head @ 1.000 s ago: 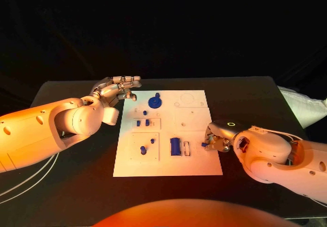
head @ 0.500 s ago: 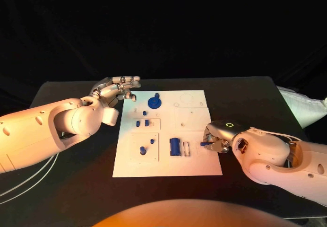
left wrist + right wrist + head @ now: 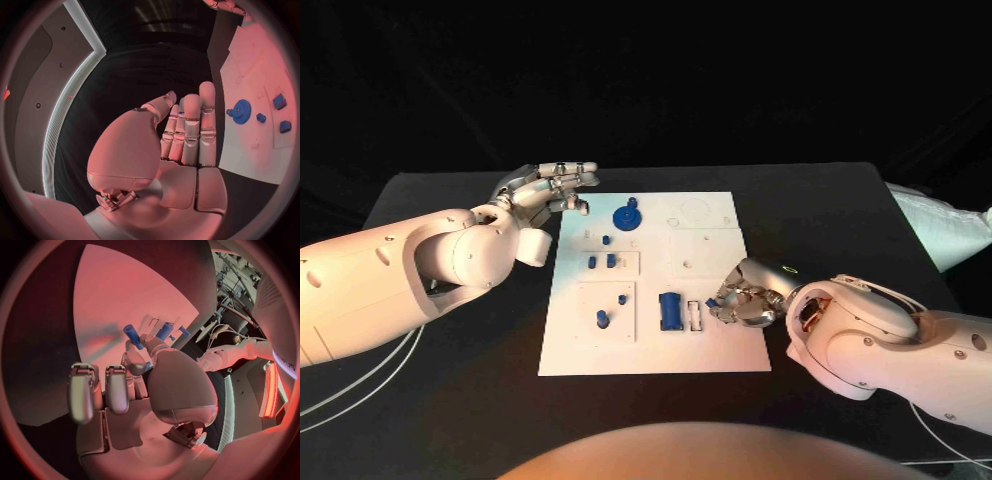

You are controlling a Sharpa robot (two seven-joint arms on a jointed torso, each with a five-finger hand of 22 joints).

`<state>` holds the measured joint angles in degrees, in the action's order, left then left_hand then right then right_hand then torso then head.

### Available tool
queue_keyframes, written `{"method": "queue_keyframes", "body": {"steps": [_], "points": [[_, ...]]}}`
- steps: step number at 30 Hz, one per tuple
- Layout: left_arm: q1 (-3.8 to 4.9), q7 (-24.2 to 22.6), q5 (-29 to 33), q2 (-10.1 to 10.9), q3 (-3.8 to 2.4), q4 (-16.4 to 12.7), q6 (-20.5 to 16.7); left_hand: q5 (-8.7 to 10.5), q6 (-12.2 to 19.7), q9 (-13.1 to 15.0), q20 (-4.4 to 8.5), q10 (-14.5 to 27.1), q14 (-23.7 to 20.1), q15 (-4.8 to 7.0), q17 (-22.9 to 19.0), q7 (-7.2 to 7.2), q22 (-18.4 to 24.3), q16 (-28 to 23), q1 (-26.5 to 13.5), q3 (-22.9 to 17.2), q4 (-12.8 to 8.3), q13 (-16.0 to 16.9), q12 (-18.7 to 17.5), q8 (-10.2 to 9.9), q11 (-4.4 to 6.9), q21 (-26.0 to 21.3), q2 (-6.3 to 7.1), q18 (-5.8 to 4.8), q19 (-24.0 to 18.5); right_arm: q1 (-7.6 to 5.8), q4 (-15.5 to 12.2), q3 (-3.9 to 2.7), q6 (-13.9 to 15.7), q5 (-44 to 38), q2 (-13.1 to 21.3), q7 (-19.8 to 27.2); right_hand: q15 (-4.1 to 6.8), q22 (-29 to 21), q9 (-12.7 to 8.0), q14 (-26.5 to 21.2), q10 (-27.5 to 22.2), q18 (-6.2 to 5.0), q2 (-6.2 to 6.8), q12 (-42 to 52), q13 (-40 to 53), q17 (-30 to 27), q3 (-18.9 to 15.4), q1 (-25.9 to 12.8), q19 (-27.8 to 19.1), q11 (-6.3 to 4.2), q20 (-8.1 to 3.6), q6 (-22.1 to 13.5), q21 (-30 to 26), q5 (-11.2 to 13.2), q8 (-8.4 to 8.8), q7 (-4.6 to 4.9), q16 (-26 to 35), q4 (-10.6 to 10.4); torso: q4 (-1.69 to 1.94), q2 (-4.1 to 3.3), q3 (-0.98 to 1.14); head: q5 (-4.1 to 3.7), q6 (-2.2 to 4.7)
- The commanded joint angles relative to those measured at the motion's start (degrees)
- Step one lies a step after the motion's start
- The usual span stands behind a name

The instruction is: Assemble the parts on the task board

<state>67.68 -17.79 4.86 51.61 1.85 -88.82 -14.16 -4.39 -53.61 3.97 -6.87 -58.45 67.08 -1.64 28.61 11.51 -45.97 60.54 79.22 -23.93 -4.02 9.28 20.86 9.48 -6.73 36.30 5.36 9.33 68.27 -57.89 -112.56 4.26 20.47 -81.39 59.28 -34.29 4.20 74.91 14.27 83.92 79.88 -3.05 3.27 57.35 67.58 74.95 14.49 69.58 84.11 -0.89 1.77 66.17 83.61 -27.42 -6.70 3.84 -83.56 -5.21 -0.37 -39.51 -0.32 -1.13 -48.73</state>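
Note:
The white task board (image 3: pixel 711 345) lies mid-table. On it I see a blue gear (image 3: pixel 629 215), two small blue blocks (image 3: pixel 602 261), a blue peg (image 3: pixel 602 318) and a taller blue block (image 3: pixel 671 310) beside a narrow slot. My right hand (image 3: pixel 741 302) hovers over the board's right edge and pinches a small blue peg (image 3: pixel 714 303), which also shows at its fingertips in the right wrist view (image 3: pixel 132 333). My left hand (image 3: pixel 554 186) holds nothing, its fingers stretched out off the board's far left corner. From the left wrist view, the gear (image 3: pixel 239 108) lies past those fingers (image 3: pixel 190 127).
The black table (image 3: pixel 848 210) runs wide on both sides of the board. A white cloth-like thing (image 3: pixel 942 225) lies at the table's right edge. Cables (image 3: pixel 343 385) trail off the near left.
My right hand has shifted left over the board with the small blue peg, closer to the taller blue block. The left arm has not moved.

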Motion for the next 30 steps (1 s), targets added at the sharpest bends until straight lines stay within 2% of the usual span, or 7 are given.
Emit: {"method": "queue_keyframes", "body": {"steps": [1, 8, 14, 19, 22, 30], "points": [[0.02, -0.2, 0.0, -0.1, -0.04, -0.2, 1.0, -0.39, 0.5, 0.1, -0.37, 0.4, -0.3, -0.07, -0.1, 0.01, 0.0, 0.3, 0.3, 0.2, 0.0, 0.1, 0.4, 0.4, -0.11, -0.3, -0.4, 1.11, -0.2, -0.03, -0.2, 0.01, 3.1, 11.1, -0.5, 0.0, 0.49, 3.0, 0.0, 4.0, 0.5, 0.4, 0.75, 0.3, 0.1, 3.3, 0.4, -0.2, 0.6, 0.03, -0.28, 0.4, 0.3, 0.0, 0.25, -0.03, -0.2, 0.0, -0.03, -0.02, -0.01, 0.04, -0.05], [0.02, -0.2, 0.0, -0.1, -0.04, -0.2, 1.0, -0.39, 0.5, 0.1, -0.37, 0.4, -0.3, -0.07, -0.1, 0.01, 0.0, 0.3, 0.3, 0.2, 0.0, 0.1, 0.4, 0.4, -0.11, -0.3, -0.4, 1.11, -0.2, -0.08, 0.3, 0.0, 2.6, 14.4, -1.6, -0.2, 0.47, 3.1, 0.2, 4.0, 0.8, 0.42, 1.16, 0.8, 0.5, 3.5, 0.7, -1.0, 0.7, 0.04, -0.28, 0.7, 0.4, 0.0, 0.14, -0.05, -0.3, -0.4, -0.06, -0.01, -0.01, 0.11, -0.03], [0.02, -0.2, 0.0, -0.1, -0.05, -0.3, 1.0, -0.39, 0.5, 0.1, -0.37, 0.4, -0.3, -0.07, -0.1, 0.01, 0.0, 0.3, 0.3, 0.2, 0.0, 0.1, 0.4, 0.4, -0.11, -0.3, -0.4, 1.11, -0.2, -0.09, 1.0, 0.0, 0.4, 15.3, -2.8, -0.3, 0.45, 3.1, 0.4, 4.0, 1.0, 0.43, 1.5, 1.0, 0.7, 3.5, 0.6, -2.2, 0.7, 0.07, -0.27, 0.8, 0.4, 0.2, 0.08, -0.03, -0.4, -1.0, 0.0, -0.02, -0.05, 0.06, -0.16], [0.02, -0.2, -0.1, -0.1, -0.06, -0.4, 1.0, -0.39, 0.5, 0.1, -0.37, 0.4, -0.3, -0.07, -0.1, 0.01, 0.0, 0.3, 0.3, 0.2, 0.0, 0.1, 0.4, 0.4, -0.11, -0.3, -0.4, 1.11, -0.2, -0.08, 1.7, 0.0, 1.0, 14.3, -3.6, -0.4, 0.42, 3.3, 0.5, 4.1, 1.2, 0.47, 1.48, 1.3, 0.9, 3.6, 0.2, -3.6, 0.8, 0.09, -0.25, 1.0, 0.5, 1.1, 0.0, -0.05, -0.4, -1.9, -0.08, -0.02, 0.03, 0.26, -0.18], [0.03, -0.2, -0.1, -0.1, -0.06, -0.4, 1.0, -0.39, 0.5, 0.1, -0.37, 0.4, -0.3, -0.07, -0.1, 0.01, 0.0, 0.3, 0.3, 0.2, 0.0, 0.1, 0.4, 0.4, -0.11, -0.3, -0.4, 1.11, -0.2, -0.08, 2.1, 0.0, 1.3, 13.2, -3.9, -0.5, 0.44, 3.4, 0.6, 4.1, 1.3, 0.48, 1.47, 1.4, 1.0, 3.7, -0.1, -4.1, 0.8, 0.06, -0.25, 1.1, 0.5, 1.7, -0.04, -0.1, -0.5, -2.3, -0.08, 0.0, -0.01, 0.17, -0.14], [0.03, -0.1, -0.1, -0.1, -0.07, -0.5, 1.2, -0.39, 0.5, 0.1, -0.37, 0.4, -0.3, -0.07, -0.1, 0.01, 0.0, 0.3, 0.3, 0.2, 0.0, 0.1, 0.4, 0.4, -0.11, -0.3, -0.4, 1.11, -0.2, -0.08, 2.5, 0.0, -0.7, 12.4, -4.3, -0.4, 0.54, 3.7, 0.9, 4.1, 2.0, 0.54, 1.28, 3.5, 2.5, 3.9, -1.0, -5.6, 1.0, -0.07, -0.3, 1.7, 0.7, 2.0, -0.36, -0.31, -0.6, -3.4, -0.08, -0.02, 0.01, 0.3, -0.18]]}}
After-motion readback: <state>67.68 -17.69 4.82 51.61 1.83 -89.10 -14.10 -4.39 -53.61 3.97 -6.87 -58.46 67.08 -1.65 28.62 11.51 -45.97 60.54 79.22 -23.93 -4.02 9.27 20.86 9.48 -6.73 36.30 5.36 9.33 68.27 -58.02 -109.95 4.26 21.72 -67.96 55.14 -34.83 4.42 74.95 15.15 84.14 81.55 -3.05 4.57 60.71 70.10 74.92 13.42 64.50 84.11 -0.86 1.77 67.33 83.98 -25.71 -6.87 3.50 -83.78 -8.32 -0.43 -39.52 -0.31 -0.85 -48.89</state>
